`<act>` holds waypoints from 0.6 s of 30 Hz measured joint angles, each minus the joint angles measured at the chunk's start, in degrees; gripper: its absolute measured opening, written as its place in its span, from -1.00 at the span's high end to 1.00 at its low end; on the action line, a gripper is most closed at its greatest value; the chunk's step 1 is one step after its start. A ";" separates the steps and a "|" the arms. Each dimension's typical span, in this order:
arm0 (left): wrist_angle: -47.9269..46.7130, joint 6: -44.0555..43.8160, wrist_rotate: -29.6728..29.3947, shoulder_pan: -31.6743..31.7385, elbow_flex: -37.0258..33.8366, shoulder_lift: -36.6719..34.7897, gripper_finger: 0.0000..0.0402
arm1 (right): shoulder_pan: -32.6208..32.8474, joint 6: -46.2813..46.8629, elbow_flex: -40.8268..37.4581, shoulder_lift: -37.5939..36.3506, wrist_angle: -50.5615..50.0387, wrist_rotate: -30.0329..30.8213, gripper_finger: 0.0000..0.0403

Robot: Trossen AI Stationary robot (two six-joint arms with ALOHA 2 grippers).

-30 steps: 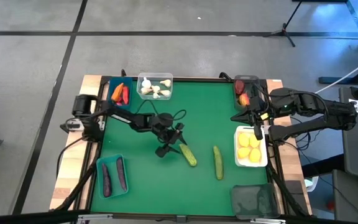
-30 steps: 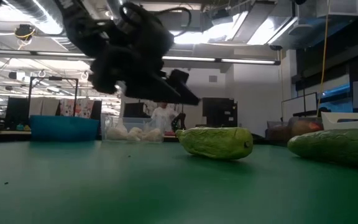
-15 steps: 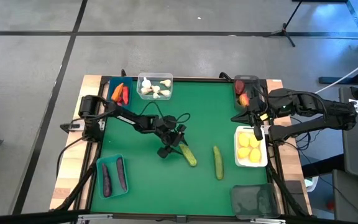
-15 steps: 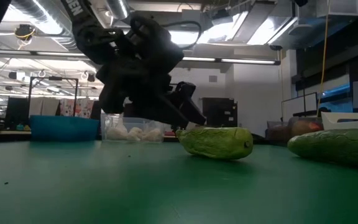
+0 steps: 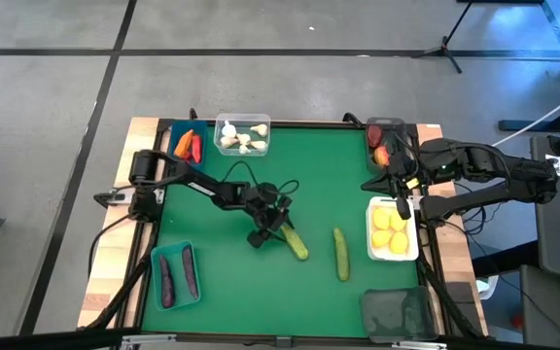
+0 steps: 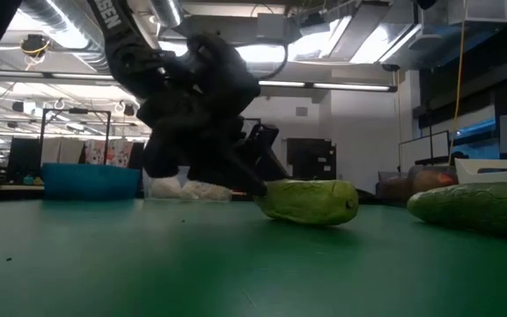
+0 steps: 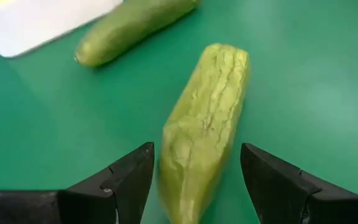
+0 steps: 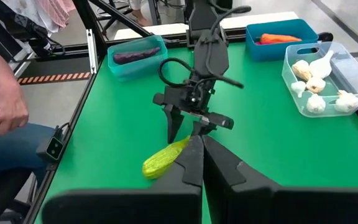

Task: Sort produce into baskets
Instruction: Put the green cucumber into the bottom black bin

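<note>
Cucumber (image 5: 295, 242) lies flat mid-counter (image 5: 329, 175), its long axis running diagonally toward our left hand (image 5: 269, 231), whose fingers stand apart astride its near end (not yet clamped). Our right hand (image 5: 402, 201), fingers together, waits over the white basket (image 5: 393, 253).

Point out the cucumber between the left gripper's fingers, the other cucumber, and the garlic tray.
Near cucumber (image 7: 205, 124), left wrist view, middle of its body.
Other cucumber (image 5: 340, 253), high view, middle of its length.
Garlic tray (image 5: 220, 125), high view, its rim.
</note>
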 joint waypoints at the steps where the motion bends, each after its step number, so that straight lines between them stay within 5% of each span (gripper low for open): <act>1: 0.19 0.02 0.02 0.00 0.00 0.54 -0.17 | 0.00 -0.20 0.00 0.00 0.02 0.00 1.00; 18: 1.35 -2.43 4.46 -0.77 0.09 2.42 -0.17 | 0.00 -0.25 0.00 0.00 0.14 0.46 1.00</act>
